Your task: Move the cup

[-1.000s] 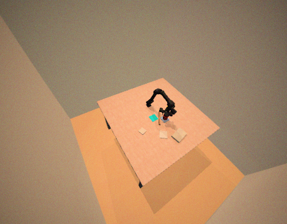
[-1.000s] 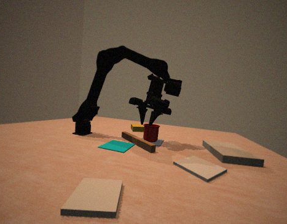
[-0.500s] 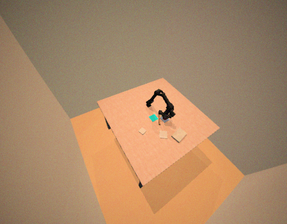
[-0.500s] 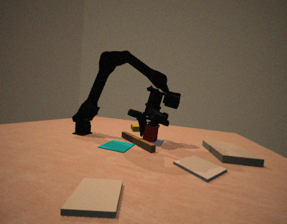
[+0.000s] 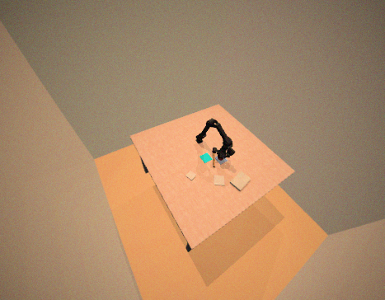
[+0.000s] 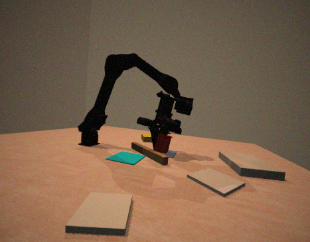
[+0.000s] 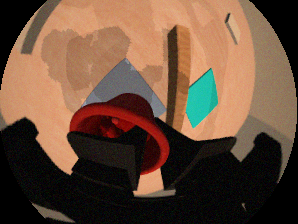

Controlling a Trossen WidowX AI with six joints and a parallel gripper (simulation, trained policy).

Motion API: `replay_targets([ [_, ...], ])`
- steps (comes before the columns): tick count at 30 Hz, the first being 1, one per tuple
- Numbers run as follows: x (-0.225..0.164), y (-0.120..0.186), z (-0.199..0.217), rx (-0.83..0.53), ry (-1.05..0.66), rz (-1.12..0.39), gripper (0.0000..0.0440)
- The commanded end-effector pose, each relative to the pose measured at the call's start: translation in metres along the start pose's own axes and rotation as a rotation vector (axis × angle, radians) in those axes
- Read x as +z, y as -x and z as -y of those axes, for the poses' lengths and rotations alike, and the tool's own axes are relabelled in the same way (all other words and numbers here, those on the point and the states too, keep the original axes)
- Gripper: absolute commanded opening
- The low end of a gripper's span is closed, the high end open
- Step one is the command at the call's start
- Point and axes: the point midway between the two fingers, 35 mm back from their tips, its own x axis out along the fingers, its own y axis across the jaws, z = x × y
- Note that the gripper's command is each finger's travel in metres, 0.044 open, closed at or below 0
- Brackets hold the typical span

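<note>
The red cup (image 6: pixel 163 143) (image 7: pixel 131 103) is tilted, over the blue-grey pad (image 5: pixel 224 161) (image 6: pixel 172 153) (image 7: pixel 120 80). I cannot tell whether its base touches the pad. My gripper (image 6: pixel 158 141) (image 7: pixel 151 120) is shut on the cup's wall, one finger inside the rim and the other outside. Small reddish marbles (image 7: pixel 111 128) show inside the cup in the wrist view; a finger hides part of the inside. The teal pad (image 5: pixel 205 157) (image 6: pixel 126 157) (image 7: pixel 202 97) lies with nothing on it, across the wooden bar from the cup.
A wooden bar (image 5: pixel 213 161) (image 6: pixel 150 153) (image 7: pixel 183 62) lies between the two pads. A yellow block (image 6: pixel 146 137) is behind the bar in the exterior view. Three pale slabs (image 5: pixel 190 175) (image 5: pixel 219 180) (image 5: pixel 240 181) lie further out on the table.
</note>
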Motion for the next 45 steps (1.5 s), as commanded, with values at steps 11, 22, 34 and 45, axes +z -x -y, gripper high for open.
replay_targets([
  [11,-0.007,0.0,0.017,-0.047,-0.051,-0.023,0.0],
  [22,-0.01,0.022,0.033,-0.03,-0.116,-0.028,0.0003],
  [34,-0.005,0.048,0.057,0.024,-0.214,-0.018,0.0],
  [45,0.01,0.056,0.078,0.077,-0.312,0.004,0.0],
])
